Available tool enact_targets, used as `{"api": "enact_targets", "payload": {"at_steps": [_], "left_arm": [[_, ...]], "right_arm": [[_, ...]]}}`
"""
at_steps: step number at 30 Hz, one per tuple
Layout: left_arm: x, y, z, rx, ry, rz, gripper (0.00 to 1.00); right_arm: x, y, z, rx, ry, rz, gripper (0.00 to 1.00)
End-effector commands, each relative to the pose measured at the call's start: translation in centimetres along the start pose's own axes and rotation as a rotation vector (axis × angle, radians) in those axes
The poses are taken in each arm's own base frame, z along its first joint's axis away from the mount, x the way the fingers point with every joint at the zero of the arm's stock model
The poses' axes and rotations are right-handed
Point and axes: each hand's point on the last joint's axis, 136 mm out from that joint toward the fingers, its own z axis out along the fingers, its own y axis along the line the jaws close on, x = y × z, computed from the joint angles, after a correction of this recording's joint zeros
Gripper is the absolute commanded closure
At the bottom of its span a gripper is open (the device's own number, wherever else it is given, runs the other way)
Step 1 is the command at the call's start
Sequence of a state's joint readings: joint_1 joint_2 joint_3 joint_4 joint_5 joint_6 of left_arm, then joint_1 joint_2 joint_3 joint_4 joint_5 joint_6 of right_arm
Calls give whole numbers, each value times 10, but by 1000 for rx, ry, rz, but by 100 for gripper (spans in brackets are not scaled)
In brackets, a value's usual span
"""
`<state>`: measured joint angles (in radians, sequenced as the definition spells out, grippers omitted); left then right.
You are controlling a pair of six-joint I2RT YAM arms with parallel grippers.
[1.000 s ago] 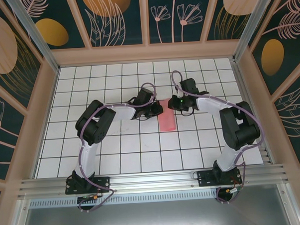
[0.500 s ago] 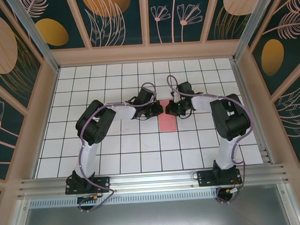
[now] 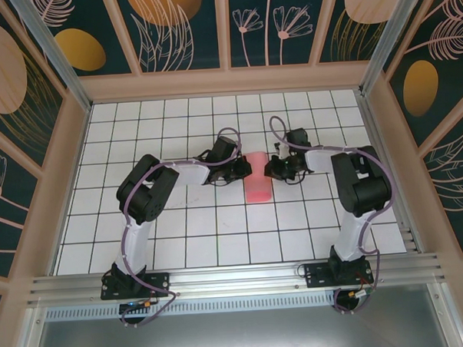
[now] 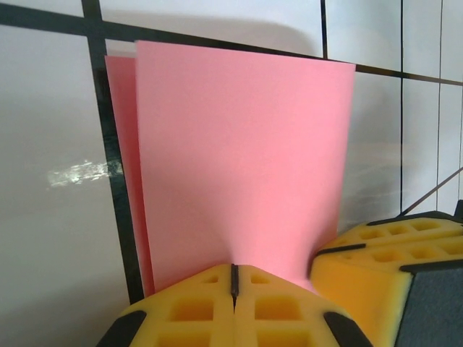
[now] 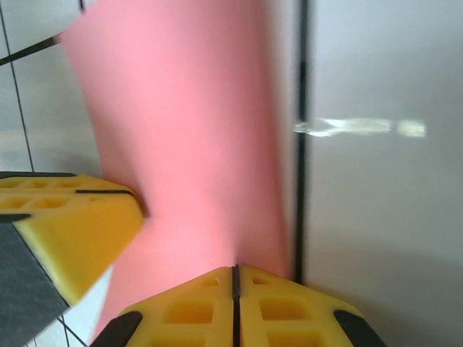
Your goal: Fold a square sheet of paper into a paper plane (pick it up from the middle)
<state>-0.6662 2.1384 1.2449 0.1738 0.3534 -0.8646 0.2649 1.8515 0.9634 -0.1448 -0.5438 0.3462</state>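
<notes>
The square sheet of paper (image 3: 257,186) sits near the middle of the white gridded counter (image 3: 180,229), doubled over into a narrow strip. Its far end rises between the two tools and its near end reaches toward the arm bases. The left tool (image 3: 241,171) comes in from the left and the right tool (image 3: 273,169) from the right. They face each other, and their dark heads cover the spots where they meet the sheet.

In the left wrist view the left tool (image 4: 233,289) is pressed together on the paper's (image 4: 239,159) lower edge, its yellow pads meeting at a thin seam. A second layer peeks out along the left side (so the sheet is two layers here). A yellow finger (image 4: 383,253) of the other arm hides the lower right corner.

The right tool (image 5: 233,293) is likewise clamped on the blurred pink sheet (image 5: 188,130), and a yellow finger (image 5: 72,224) intrudes from the left.

Dark floral wall panels (image 3: 179,30) fence the counter, with a metal rail (image 3: 236,277) along its near edge.
</notes>
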Motion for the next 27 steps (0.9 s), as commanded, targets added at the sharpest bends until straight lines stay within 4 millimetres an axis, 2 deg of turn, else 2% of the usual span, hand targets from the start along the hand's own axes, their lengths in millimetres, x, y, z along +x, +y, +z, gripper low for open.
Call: {"api": "enact_targets", "payload": {"at_steps": [1, 6, 8, 10, 15, 19, 24, 27], "left_arm": [[43, 95, 5, -299, 98, -81, 100], [41, 93, 4, -299, 91, -71, 100], [41, 94, 4, -300, 91, -72, 100], [41, 94, 5, -301, 92, -72, 100], [41, 96, 3, -311, 94, -71, 100], [42, 97, 3, -317, 96, -72, 100], [43, 99, 3, -327, 98, -74, 100], [45, 101, 2, -334, 100, -74, 100]], "right_arm": [[0, -27, -17, 84, -36, 47, 90], [-26, 28, -38, -82, -132, -37, 95], [-29, 39, -36, -99, -140, -53, 98], [-27, 43, -25, -114, -114, -55, 99], [-21, 42, 2, -105, -54, -36, 100], [-21, 34, 11, -90, -48, -23, 100], [-22, 1, 14, -26, -61, 38, 100], [-24, -22, 7, 11, -91, 94, 100]]}}
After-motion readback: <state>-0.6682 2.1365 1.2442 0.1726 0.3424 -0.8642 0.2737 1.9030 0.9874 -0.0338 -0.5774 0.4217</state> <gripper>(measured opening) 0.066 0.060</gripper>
